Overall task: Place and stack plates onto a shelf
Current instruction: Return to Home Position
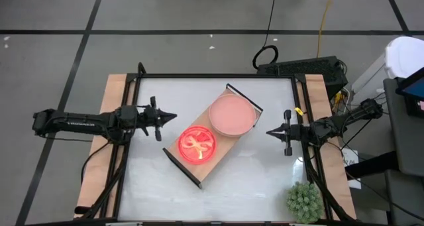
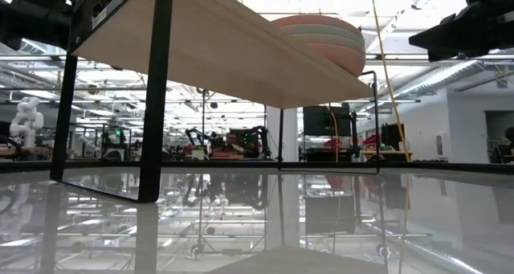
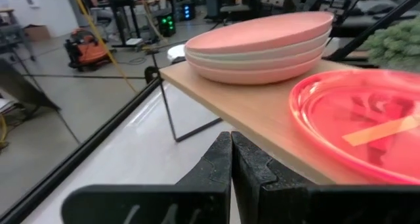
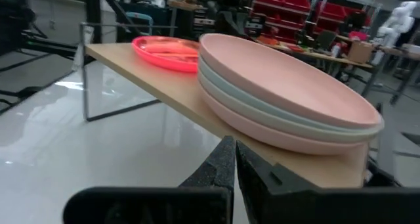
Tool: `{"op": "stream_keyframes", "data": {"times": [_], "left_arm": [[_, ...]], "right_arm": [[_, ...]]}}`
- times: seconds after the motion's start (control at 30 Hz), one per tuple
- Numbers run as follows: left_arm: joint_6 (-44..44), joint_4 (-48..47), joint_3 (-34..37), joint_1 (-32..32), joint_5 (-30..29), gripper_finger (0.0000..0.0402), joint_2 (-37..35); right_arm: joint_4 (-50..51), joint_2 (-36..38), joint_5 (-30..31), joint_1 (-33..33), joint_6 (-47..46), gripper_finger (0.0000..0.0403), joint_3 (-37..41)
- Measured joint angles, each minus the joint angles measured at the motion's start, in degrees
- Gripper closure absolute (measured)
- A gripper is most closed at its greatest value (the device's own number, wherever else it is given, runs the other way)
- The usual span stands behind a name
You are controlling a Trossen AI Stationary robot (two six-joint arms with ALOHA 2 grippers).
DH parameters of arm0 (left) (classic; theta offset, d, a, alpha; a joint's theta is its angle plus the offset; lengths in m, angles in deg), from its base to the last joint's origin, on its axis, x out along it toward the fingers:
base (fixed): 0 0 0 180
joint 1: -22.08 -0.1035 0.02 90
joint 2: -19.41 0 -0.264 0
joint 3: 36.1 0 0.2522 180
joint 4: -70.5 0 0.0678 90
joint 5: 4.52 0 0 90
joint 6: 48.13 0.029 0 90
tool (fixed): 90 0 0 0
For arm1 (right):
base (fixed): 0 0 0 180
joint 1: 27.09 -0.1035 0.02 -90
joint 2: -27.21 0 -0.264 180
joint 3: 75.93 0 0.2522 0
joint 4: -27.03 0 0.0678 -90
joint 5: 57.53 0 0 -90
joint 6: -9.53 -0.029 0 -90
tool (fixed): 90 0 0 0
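Observation:
The light-wood shelf (image 1: 213,141) with black frame ends stands slantwise in the middle of the white table. A stack of large plates, dusty pink on top (image 1: 232,114), rests on its far right end; in the wrist views a pale plate shows between pink ones (image 4: 282,96). A translucent neon pink plate (image 1: 197,145) lies on the near left end of the board (image 3: 357,119). My left gripper (image 1: 173,117) hangs shut to the left of the shelf. My right gripper (image 1: 268,131) hangs shut to its right. Neither touches anything.
A spiky green plant (image 1: 304,201) stands at the table's near right corner. A black frame runs round the table (image 1: 218,76). Bare white tabletop lies near the shelf and along the near edge. Cables and equipment lie on the floor beyond the far edge.

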Motion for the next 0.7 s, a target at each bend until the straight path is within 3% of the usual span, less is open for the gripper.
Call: {"op": "stream_keyframes", "data": {"times": [0.23,0.47,0.7], "left_arm": [[-0.65,-0.28,0.16,3.59,-4.15,0.04,0.0],[-2.01,6.41,6.45,6.85,-9.55,0.04,0.0],[-1.92,9.05,9.28,7.99,-10.31,0.04,-1.29]], "right_arm": [[0.85,1.86,0.71,0.0,0.15,0.0403,0.82],[0.31,3.24,0.69,0.0,-0.41,0.0403,2.51],[0.31,3.97,0.69,0.0,-0.48,0.0403,3.07]]}}
